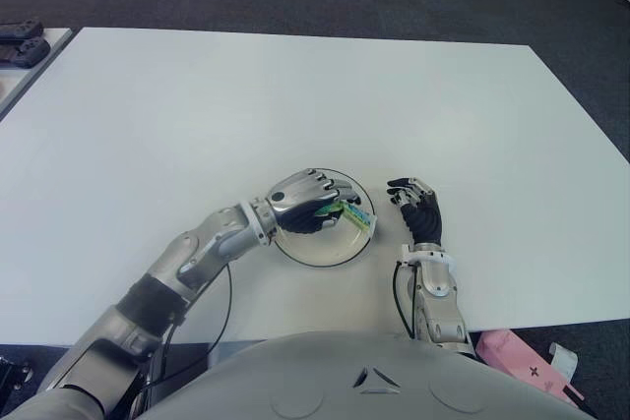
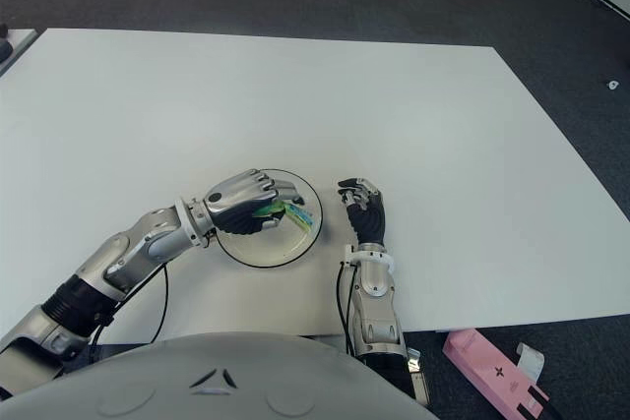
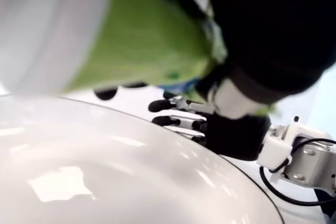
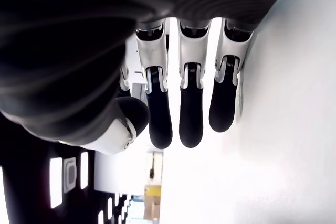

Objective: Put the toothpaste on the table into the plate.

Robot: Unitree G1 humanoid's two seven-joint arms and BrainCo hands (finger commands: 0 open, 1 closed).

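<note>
Near the front edge of the table (image 1: pixel 492 105), right of its middle: right hand (image 1: pixel 417 209) just beside the plate (image 1: pixel 317 253), palm sideways, fingers loosely extended and holding nothing, idle. Just left of it, left hand (image 1: pixel 307 202) over the plate, fingers loosening around the toothpaste (image 1: pixel 351 211), green-and-white tube poking out past the knuckles toward the plate's right rim. Tube already above the dish, so probably the release step in hand.

To do it well: lower until the tube almost touches the plate's floor, keep it level and pointed along the dish rather than across the rim, then loosen fingers slowly so nothing springs or rolls out; lift straight up afterward, clear of the rim.

Left wrist view alone: the gap between tube and shiny plate surface beneath. Eye views alone: tube tip lying close to the right rim, a hint to shift slightly toward the centre. Right wrist view: three straight fingers and thumb, nothing gripped.
</note>
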